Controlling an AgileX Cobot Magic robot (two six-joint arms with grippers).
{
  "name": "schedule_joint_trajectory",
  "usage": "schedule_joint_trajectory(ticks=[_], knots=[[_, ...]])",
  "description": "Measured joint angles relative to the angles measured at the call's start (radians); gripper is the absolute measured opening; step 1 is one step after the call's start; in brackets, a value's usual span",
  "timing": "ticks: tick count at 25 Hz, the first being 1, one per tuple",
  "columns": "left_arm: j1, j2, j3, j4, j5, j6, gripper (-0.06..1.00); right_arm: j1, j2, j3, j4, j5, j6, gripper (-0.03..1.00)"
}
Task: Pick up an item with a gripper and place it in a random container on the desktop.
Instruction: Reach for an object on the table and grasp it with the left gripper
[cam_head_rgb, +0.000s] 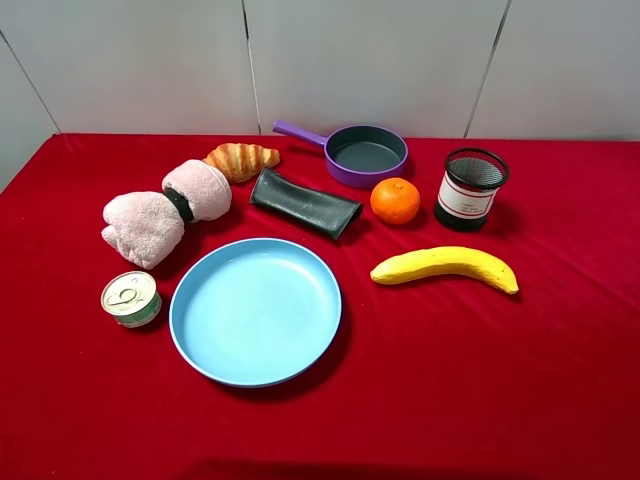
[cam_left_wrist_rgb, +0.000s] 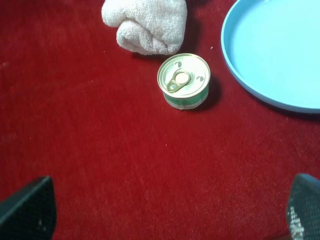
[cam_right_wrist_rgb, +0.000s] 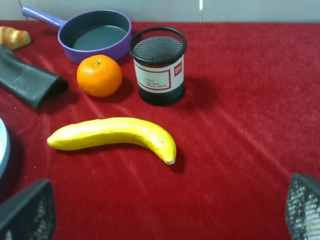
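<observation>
Towel (cam_head_rgb: 165, 212) on red cloth (cam_head_rgb: 450, 390), just outside rim of blue plate (cam_head_rgb: 255, 311)

On the desktop (cam_head_rgb: 520, 380) the plate (cam_head_rgb: 255, 310) lies near, left of centre, the can (cam_head_rgb: 131, 298) just left of it, the towel (cam_head_rgb: 165, 213) behind the can, the croissant (cam_head_rgb: 241, 159), pouch (cam_head_rgb: 305, 203) and pan (cam_head_rgb: 365, 155) farther back, and the orange (cam_head_rgb: 395, 200), mesh cup (cam_head_rgb: 470, 188) and banana (cam_head_rgb: 445, 266) to the right.

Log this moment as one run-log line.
phase: pre-grasp | left gripper: open, empty | right gripper: open, empty | pink towel: on red cloth, untouched | blue plate: empty
</observation>
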Motion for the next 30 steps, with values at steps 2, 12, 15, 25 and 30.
schedule_joint_trajectory(ticks=[2,12,15,25,30], knots=[[0.0,0.0,0.0,0.0,0.0,0.0,0.91,0.0,0.0,0.0,0.0,0.0,0.0,0.69],[0.0,0.0,0.0,0.0,0.0,0.0,0.91,0.0,0.0,0.0,0.0,0.0,0.0,0.69],[0.0,0.0,0.0,0.0,0.0,0.0,0.91,0.0,0.0,0.0,0.0,0.0,0.0,0.69],[0.0,0.0,0.0,0.0,0.0,0.0,0.91,0.0,0.0,0.0,0.0,0.0,0.0,0.69],[0.0,0.0,0.0,0.0,0.0,0.0,0.91,0.0,0.0,0.0,0.0,0.0,0.0,0.69]])
